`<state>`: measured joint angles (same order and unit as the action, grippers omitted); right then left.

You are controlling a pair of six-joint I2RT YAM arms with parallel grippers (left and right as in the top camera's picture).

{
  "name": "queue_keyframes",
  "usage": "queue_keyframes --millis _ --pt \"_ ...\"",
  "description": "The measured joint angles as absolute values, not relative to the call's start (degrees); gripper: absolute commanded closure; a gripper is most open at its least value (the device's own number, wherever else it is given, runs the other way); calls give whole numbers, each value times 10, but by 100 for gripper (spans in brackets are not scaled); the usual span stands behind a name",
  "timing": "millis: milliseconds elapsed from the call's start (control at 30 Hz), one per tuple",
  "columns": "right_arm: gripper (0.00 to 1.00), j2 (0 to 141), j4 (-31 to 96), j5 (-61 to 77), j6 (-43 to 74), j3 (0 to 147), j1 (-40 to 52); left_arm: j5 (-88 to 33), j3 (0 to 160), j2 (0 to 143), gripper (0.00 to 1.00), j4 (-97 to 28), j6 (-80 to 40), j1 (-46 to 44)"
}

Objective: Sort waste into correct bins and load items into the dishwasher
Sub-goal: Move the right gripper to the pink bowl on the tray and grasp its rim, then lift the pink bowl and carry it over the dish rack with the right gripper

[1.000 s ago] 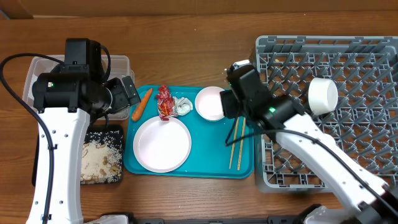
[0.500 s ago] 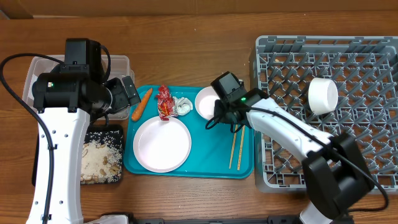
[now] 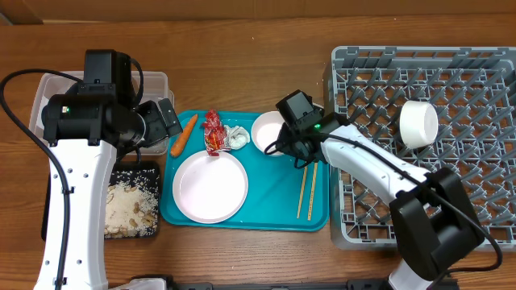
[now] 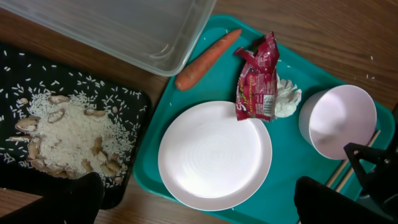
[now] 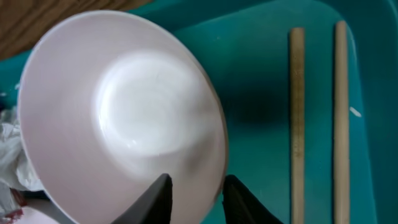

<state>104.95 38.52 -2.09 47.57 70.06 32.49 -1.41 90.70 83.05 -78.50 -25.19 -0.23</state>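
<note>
One white bowl (image 3: 268,130) sits on the teal tray (image 3: 274,205), and my right gripper (image 3: 286,145) is closing on its near rim (image 5: 124,112), one finger inside and one outside (image 5: 196,186). The chopsticks (image 3: 305,189) lie just to its right. The white plate (image 3: 211,185), carrot (image 3: 184,134), red wrapper (image 3: 213,131) and tissue (image 3: 237,137) are on the tray too. A second bowl (image 3: 418,124) lies in the grey rack (image 3: 476,201). My left gripper (image 3: 165,119) hangs open and empty above the tray's left edge (image 4: 199,199).
The clear tub (image 3: 153,80) stands at the back left, partly under my left arm. The black tray (image 3: 129,209) with rice lies in front of it. The rack fills the right side of the table.
My right gripper came down and left from the rack's edge to the bowl and settled its fingers over the rim. The left arm has not moved.
</note>
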Motion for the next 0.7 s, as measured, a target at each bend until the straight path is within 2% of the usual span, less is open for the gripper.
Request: queue_keyframes --millis 33,233,400,700 --pt "96 1054 384 -20 490 701 325 -14 907 830 0 -785 -252 -2" --pt "96 1061 404 -17 489 710 325 -14 907 830 0 -785 -252 -2" --pt "96 1061 482 -46 457 750 328 -14 907 830 0 -785 -252 -2" --pt "96 1015 510 -68 378 778 366 -14 907 830 0 -785 -252 -2"
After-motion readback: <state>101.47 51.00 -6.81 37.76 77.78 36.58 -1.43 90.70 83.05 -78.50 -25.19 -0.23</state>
